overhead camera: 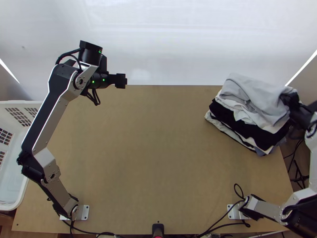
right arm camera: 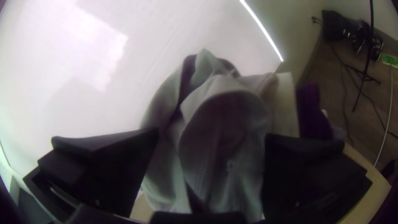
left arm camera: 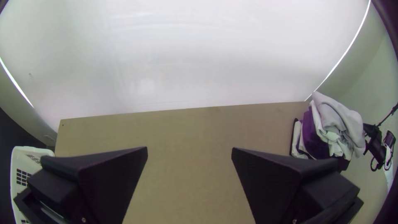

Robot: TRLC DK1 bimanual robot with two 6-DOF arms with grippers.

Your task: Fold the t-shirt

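T-shirt (overhead camera: 257, 95), apparently the pale grey cloth: loosely bunched on top of a pile of garments (overhead camera: 245, 127), near the far right corner of the wooden surface (overhead camera: 158, 150). Its edges are uneven, with rumpled folds. Beneath it lie white cloth (overhead camera: 240, 112) and a dark garment (overhead camera: 230, 118). The right gripper (right arm camera: 212, 132) is at the shirt's outer side, jaws released and set wide, with grey cloth between and beyond them.

Likely faults: closing too deep could catch the white cloth along with the shirt, and a sideways drag could topple the pile. A shallow pinch on a rounded fold might slip. If this garment is already folded, lifting it would undo the work.

Limits: the pile stands close to the right edge of the surface, so cloth pushed outward could go over. A white panel (overhead camera: 158, 43) rises behind the far edge and restricts reach there. Room for spreading lies across the middle, between the pile and the left gripper (left arm camera: 190, 149), whose jaws are likewise released, above the far left part. A white basket (overhead camera: 10, 104) stands at the left edge.
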